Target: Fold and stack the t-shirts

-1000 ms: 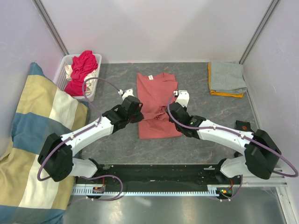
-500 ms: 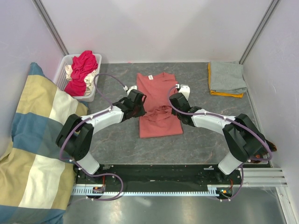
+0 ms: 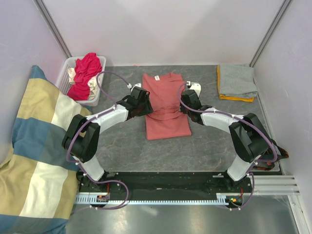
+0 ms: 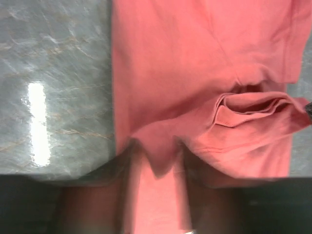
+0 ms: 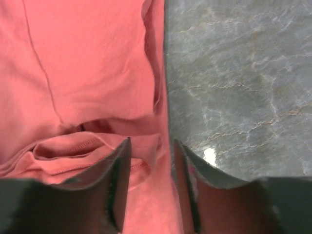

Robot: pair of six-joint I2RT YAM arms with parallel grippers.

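The salmon-pink t-shirt (image 3: 165, 109) lies flat mid-table, its white neck label toward the back and a bunched fold across its middle. My left gripper (image 3: 145, 97) sits at the shirt's left edge and my right gripper (image 3: 186, 99) at its right edge. In the left wrist view the left gripper (image 4: 155, 146) is open, with a loose point of pink cloth (image 4: 185, 63) lying between its blurred fingers. In the right wrist view the right gripper (image 5: 152, 144) is open over the hem of the shirt (image 5: 87, 63), with the cloth edge lying loose in the gap.
A folded grey t-shirt (image 3: 236, 80) rests on an orange one (image 3: 235, 98) at the back right. A white lattice basket (image 3: 66, 73) at the back left holds magenta-red (image 3: 87, 68) and cream (image 3: 73, 74) shirts. The striped cushion (image 3: 39, 146) fills the left side.
Both grippers moved toward the back with the shirt's middle, dragging the shirt back a little. Both then opened and let go of the cloth.
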